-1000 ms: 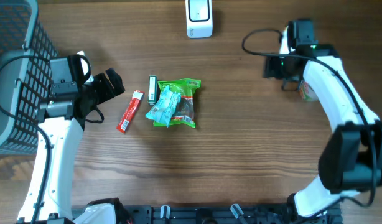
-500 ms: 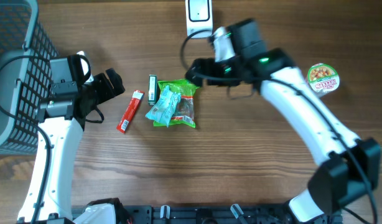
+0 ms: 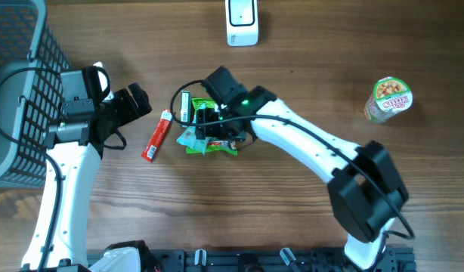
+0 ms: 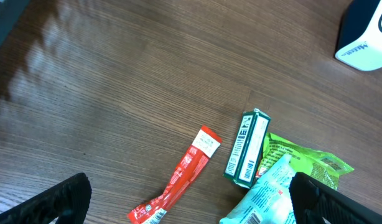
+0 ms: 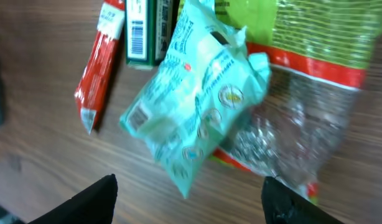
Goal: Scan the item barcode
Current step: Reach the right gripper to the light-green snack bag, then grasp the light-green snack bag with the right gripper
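A pile of items lies mid-table: a teal packet [image 3: 192,136] on a green snack bag [image 3: 230,104], a green box [image 3: 185,107] and a red stick packet [image 3: 158,136]. My right gripper [image 3: 209,125] hovers over this pile, open; in the right wrist view its fingertips [image 5: 91,200] straddle the teal packet [image 5: 197,99], whose lower corner points into the gap, nothing clamped. The white scanner [image 3: 242,21] stands at the far edge. My left gripper [image 3: 132,107] is open left of the red stick [image 4: 185,174], holding nothing.
A dark wire basket [image 3: 17,91] fills the far left corner. A cup of noodles [image 3: 388,99] stands upright at the right. The right arm's cable loops above the green box. In the left wrist view the scanner [image 4: 368,37] shows at top right.
My right arm swung from the far right across to the central pile, leaving the noodle cup standing at the right. The left arm has not moved.
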